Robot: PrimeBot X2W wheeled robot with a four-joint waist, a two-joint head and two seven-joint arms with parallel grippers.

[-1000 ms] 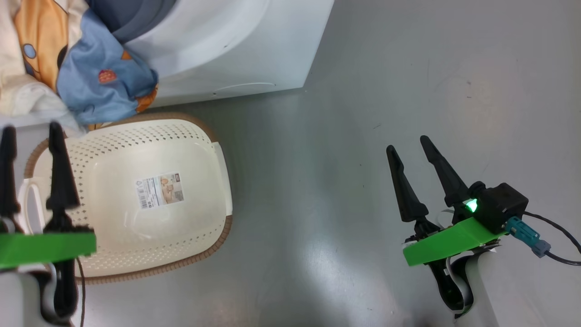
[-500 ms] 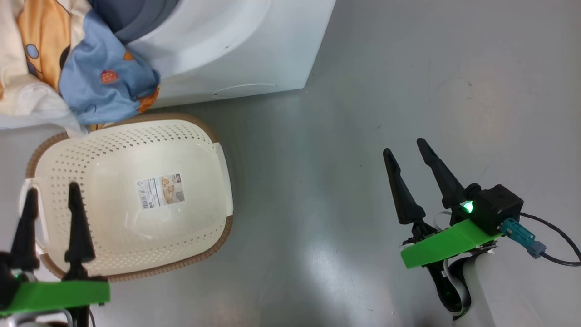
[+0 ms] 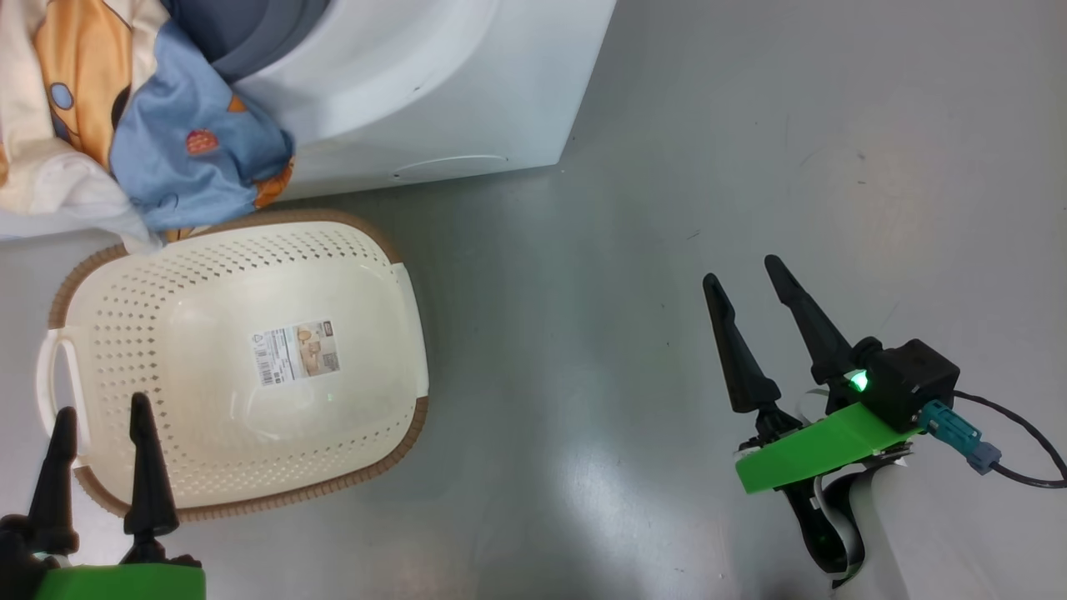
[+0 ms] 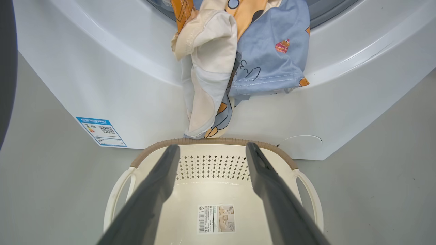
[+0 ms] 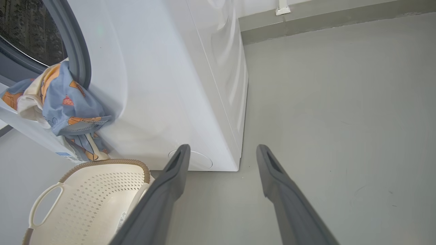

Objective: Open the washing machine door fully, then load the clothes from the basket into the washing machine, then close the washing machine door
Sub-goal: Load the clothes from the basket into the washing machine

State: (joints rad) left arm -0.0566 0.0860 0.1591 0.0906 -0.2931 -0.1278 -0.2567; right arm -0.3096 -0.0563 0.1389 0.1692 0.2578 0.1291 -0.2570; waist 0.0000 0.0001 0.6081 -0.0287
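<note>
You are looking down at the washing machine (image 3: pixel 433 83), the big white box that is standing on the grey floor (image 3: pixel 750 167) with its mouth uncovered and its grey gasket (image 5: pixel 73 58) curving around the drum. The basket (image 3: pixel 233 367) is sitting on the floor just in front of the machine's front panel, its far brown rim close to the foot of the machine and its bare cream bottom showing a label sticker (image 3: pixel 293 350). The clothes (image 3: pixel 192 158) are hanging half out of the mouth, spilling over the lower lip and down the front panel, with the cream and blue folds trailing to the basket's far rim; you cannot tell whether the lowest fold is touching that rim. Your left jaws are standing wide open and gripping nothing, with the two dark fingers (image 3: pixel 148 475) hovering over the basket's near left rim and pointing toward the machine. Your right jaws are also standing open and gripping nothing, their fingers (image 3: pixel 738 350) hanging above bare floor well apart from the basket and off the machine's right corner. Low on the front panel, a round flap (image 4: pixel 301 146) is showing toward the right corner and a blue label sticker (image 4: pixel 101 131) toward the left corner. A small green light (image 3: pixel 859 382) is glowing at the right wrist.
</note>
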